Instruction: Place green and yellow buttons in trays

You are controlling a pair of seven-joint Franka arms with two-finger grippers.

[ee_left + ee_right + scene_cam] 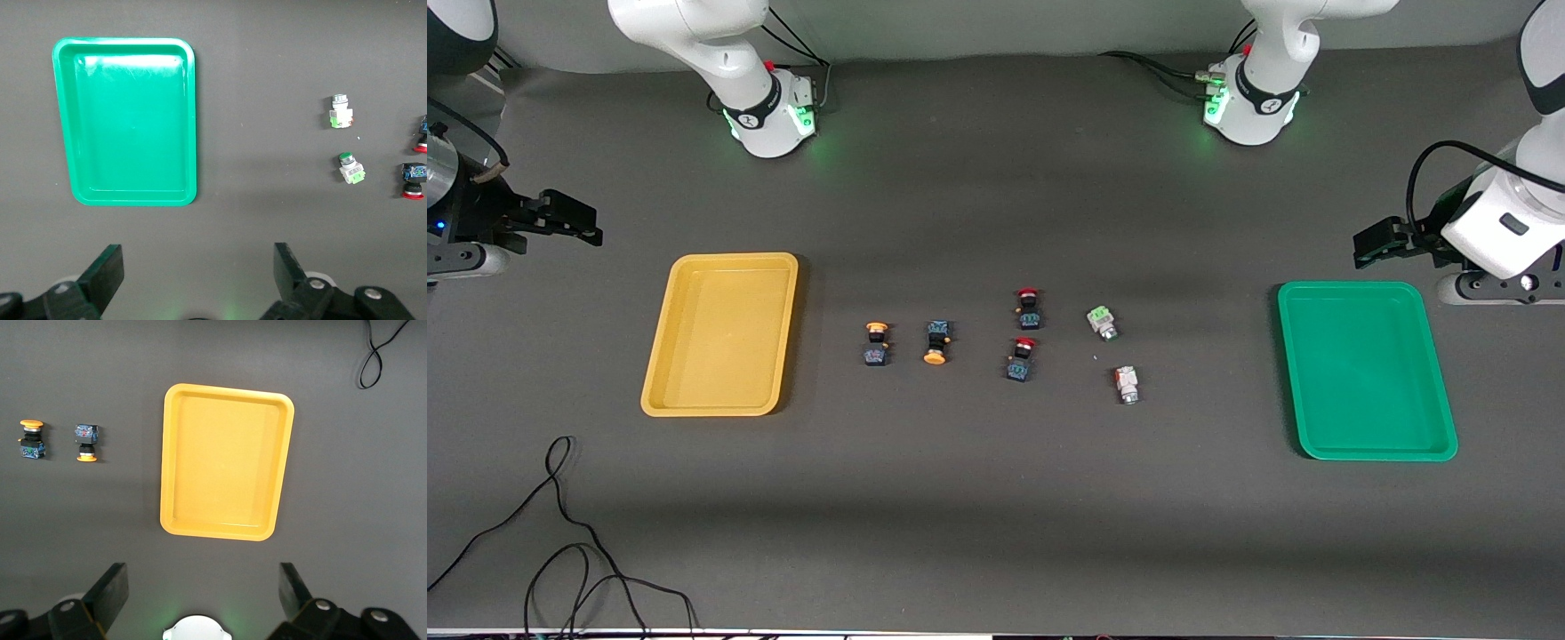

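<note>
Dark grey counter (996,533). Yellow tray (720,334) at right arm's end, green tray (1366,370) at left arm's end. Between them: two yellow-capped buttons (877,343), two red-capped buttons (1028,307), two white-bodied buttons (1103,322). Left pincer (1374,242) and right pincer (569,218) released, each waiting raised at its end of the counter.

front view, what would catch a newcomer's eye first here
Two bright trays stand out on the dark table: the yellow tray toward the right arm's end and the green tray toward the left arm's end, both holding nothing. Between them lies a loose cluster of small push buttons, two yellow-capped buttons beside the yellow tray and two white-bodied buttons toward the green one.
</note>
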